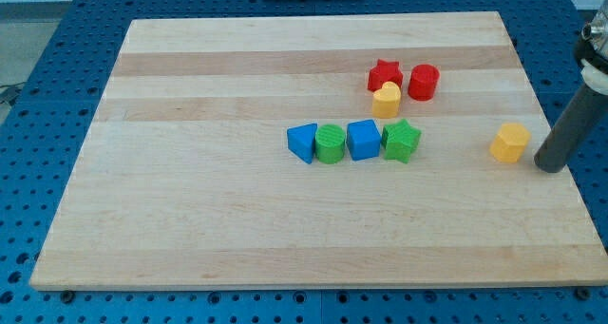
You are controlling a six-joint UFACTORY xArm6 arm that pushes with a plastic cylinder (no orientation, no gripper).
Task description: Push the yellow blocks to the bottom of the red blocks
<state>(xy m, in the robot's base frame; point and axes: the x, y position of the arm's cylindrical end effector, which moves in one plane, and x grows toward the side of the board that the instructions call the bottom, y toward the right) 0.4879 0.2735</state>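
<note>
Camera view: the yellow hexagonal block (510, 142) sits near the board's right edge, well apart from the red star (385, 75) and red cylinder (424, 82); the yellow heart (386, 100) already touches below the star. It looks light, rigid, and likely slides easily; push its right face. My tip (549, 165), with no jaws, stands just beside that face, holding nothing.

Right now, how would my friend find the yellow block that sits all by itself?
Start at the wooden board and go to its right edge, where the dark rod comes down. The yellow hexagonal block sits just to the view's left of my tip, far from the others. The other yellow block, heart-shaped, is tucked under the red star.
</note>
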